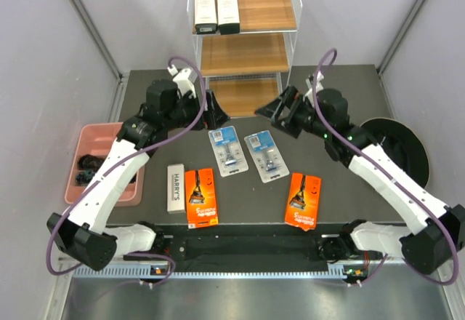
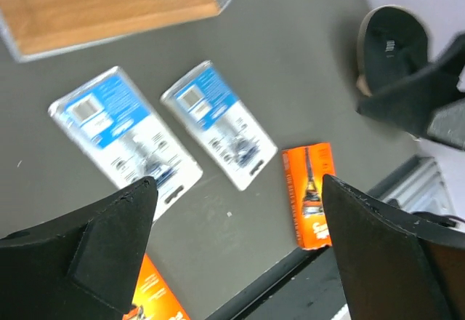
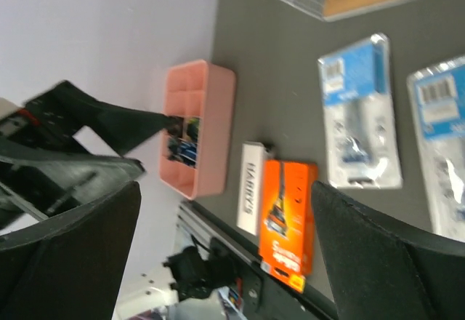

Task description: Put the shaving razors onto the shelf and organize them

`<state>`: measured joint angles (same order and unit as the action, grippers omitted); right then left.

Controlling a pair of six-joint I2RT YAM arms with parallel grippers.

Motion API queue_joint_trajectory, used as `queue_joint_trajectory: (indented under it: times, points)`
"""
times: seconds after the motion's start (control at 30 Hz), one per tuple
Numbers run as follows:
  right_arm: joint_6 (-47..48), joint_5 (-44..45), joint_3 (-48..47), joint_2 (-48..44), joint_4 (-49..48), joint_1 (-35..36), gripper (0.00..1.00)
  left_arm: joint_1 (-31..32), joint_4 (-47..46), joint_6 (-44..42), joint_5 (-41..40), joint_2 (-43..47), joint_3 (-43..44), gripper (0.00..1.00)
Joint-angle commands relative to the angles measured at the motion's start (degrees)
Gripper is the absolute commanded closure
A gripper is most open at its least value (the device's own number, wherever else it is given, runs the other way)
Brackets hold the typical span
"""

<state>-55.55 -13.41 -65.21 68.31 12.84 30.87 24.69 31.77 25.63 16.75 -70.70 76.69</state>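
Two white boxes (image 1: 205, 4) on shelf (image 1: 269, 11), overhead only

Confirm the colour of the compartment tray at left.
Pink plastic compartment tray; clearest in right wrist view.

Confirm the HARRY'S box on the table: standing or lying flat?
Lying flat. The HARRY'S box rests broad face down on the table, lettering up, beside an orange card.

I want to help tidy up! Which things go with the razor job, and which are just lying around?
For the job: shelf, two white boxes on its top tier, HARRY'S box, two blue packs, two orange cards.
Just lying about: pink tray with dark small items, black round thing.
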Motion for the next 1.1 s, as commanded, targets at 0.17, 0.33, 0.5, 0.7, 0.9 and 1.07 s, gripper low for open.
queue_joint_trajectory:
  times: [0.17, 0.33, 0.5, 0.7, 0.9, 1.07]
  points:
    - [3.43, 2.42, 12.38, -10.13, 3.68, 0.77, 0.01, -0.17, 5.49, 2.14, -12.97, 4.08, -8.92, 0.01]
    - [3.78, 3.04, 13.8, -11.8, 5.26, 0.85, 0.01, -0.17, 11.47, 5.13, -21.3, 1.44, -10.15, 0.01]
    - [4.05, 2.43, 14.49, -11.71, 5.44, 0.94, 0.01, -0.43, 14.19, 5.22, -25.27, 1.44, -12.34, 0.01]
    - [2.55, 1.2, 16.87, -11.01, 3.6, 1.47, 0.01, -3.06, 18.06, 7.77, -30.29, 0.56, -15.86, 0.01]
    - [1.85, 0.23, 18.62, -10.13, 2.54, 1.91, 0.01, -10.96, 19.03, 8.3, -27.23, -1.72, -19.55, 0.01]
    - [1.15, -0.3, 19.77, -9.78, 1.31, 1.91, 0.01, -17.12, 18.33, 6.19, -21.86, -4.27, -20.87, 0.01]
